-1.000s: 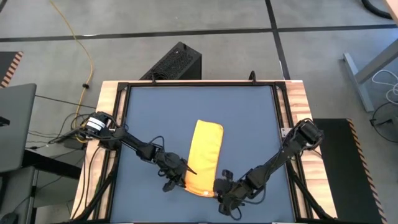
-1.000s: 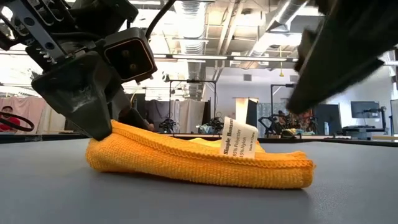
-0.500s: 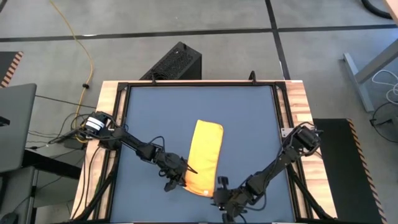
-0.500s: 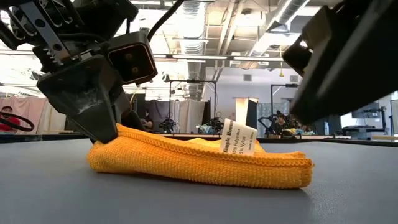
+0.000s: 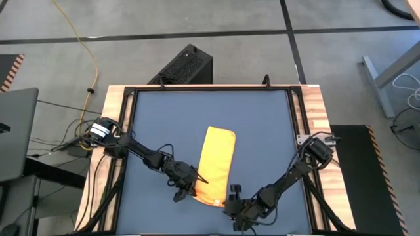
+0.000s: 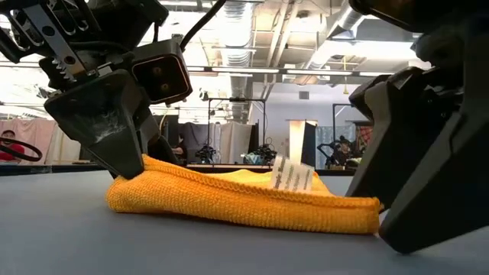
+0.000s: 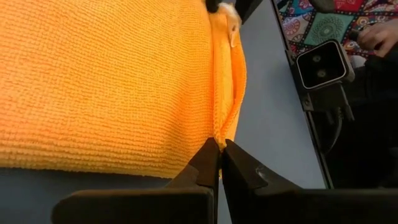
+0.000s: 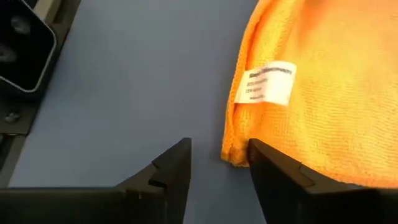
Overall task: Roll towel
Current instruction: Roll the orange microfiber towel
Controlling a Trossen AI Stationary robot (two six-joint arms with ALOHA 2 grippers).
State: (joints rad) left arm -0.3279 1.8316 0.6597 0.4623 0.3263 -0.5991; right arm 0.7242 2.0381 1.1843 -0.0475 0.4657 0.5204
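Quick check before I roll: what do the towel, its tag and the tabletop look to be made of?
Towel: soft knit or terry-like cloth, matte, with a visible looped weave and stitched hem. Tag: thin white printed fabric or paper-like label; which one is unclear. Tabletop: smooth, matte dark blue sheet, possibly a mat or laminate.

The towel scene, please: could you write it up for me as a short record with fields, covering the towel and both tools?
towel: yellow towel, folded into a long strip on the dark blue table
tag: white tag near the towel's front corner
left tool: left tool shut, pinching the towel's front edge
right tool: right tool open, at the other front corner, not gripping
rolling: not yet begun
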